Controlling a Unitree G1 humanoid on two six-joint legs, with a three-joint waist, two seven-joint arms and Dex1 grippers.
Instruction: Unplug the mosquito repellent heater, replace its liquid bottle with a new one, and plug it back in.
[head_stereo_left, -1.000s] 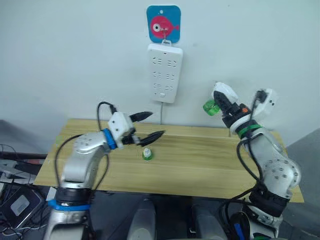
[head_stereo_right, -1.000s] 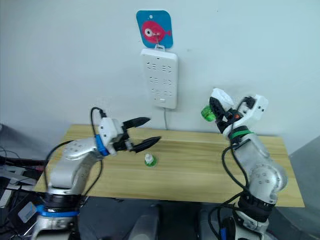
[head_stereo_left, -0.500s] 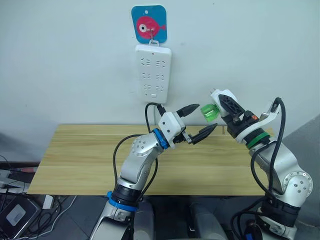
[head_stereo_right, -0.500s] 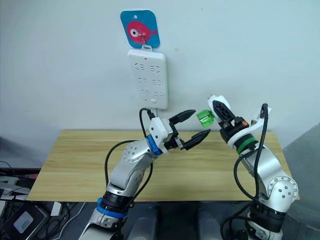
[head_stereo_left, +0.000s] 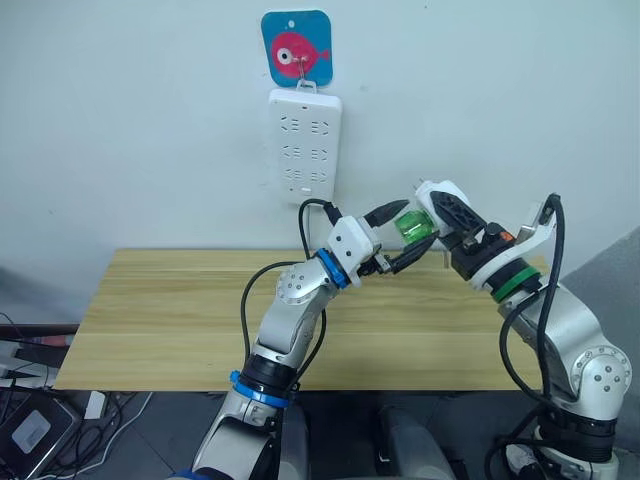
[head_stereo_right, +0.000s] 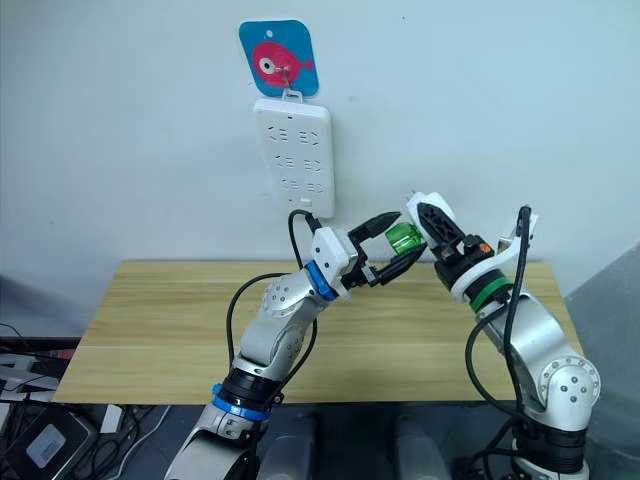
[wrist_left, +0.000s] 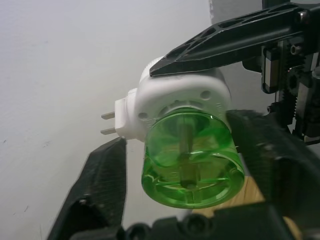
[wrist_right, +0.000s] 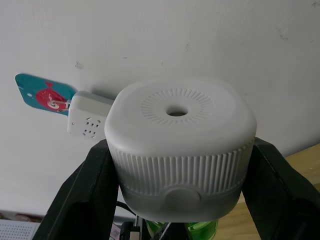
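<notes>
My right gripper (head_stereo_left: 434, 203) is shut on the mosquito repellent heater (wrist_right: 179, 150), held in the air above the table's back edge. It is a white rounded body with a vent hole at one end and two metal prongs (wrist_left: 110, 123) on its side. A green liquid bottle (wrist_left: 191, 160) is screwed into its lower end. My left gripper (head_stereo_left: 411, 230) is open, and its black fingers (wrist_left: 104, 186) stand on either side of that bottle with a small gap showing on one side.
A white power strip (head_stereo_left: 305, 140) hangs on the wall from a blue hook with a red fish (head_stereo_left: 297, 48), above and left of both grippers. The wooden table (head_stereo_left: 170, 305) lies below the arms.
My left gripper has risen a little and moved right, so its open fingers now straddle the green bottle. The right gripper brought the heater slightly leftward.
</notes>
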